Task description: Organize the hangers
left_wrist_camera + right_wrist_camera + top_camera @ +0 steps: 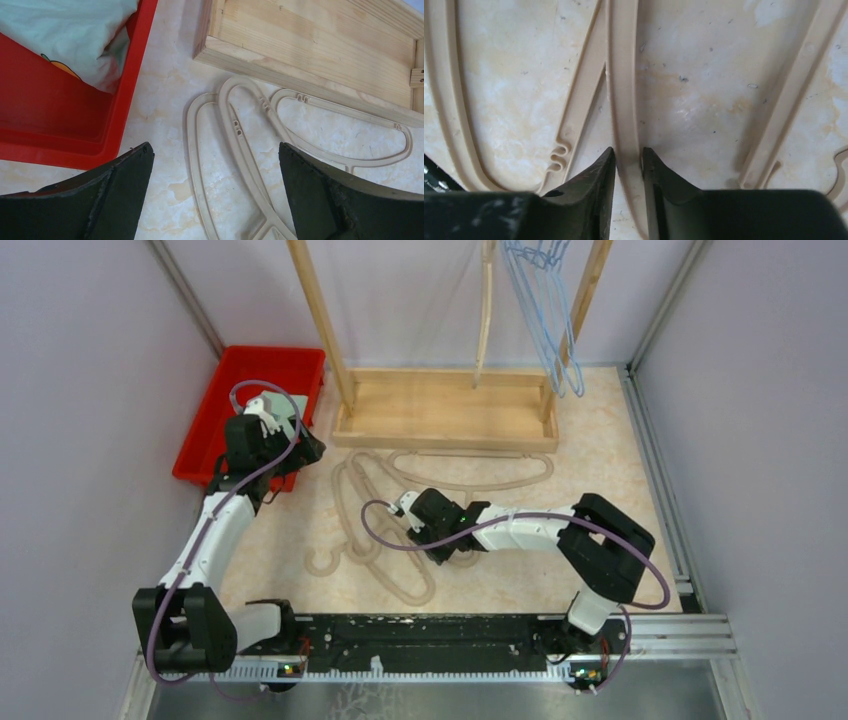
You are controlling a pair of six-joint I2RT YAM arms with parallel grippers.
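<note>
Several beige hangers [352,502] lie on the table in front of the rack; one long one [470,476] lies along the rack's base. Light-blue wire hangers [545,315] and one beige hanger [485,310] hang from the rack. My right gripper [445,548] is low over the pile, its jaws shut on a bar of a beige hanger [623,75], as the right wrist view [628,152] shows. My left gripper [305,450] is open and empty [214,150] above the table beside the red bin, with two beige hangers [235,125] below it.
A red bin [260,370] with a pale cloth [75,30] stands at the back left. The wooden rack's base tray [445,410] and uprights stand at the back centre. Grey walls close in both sides.
</note>
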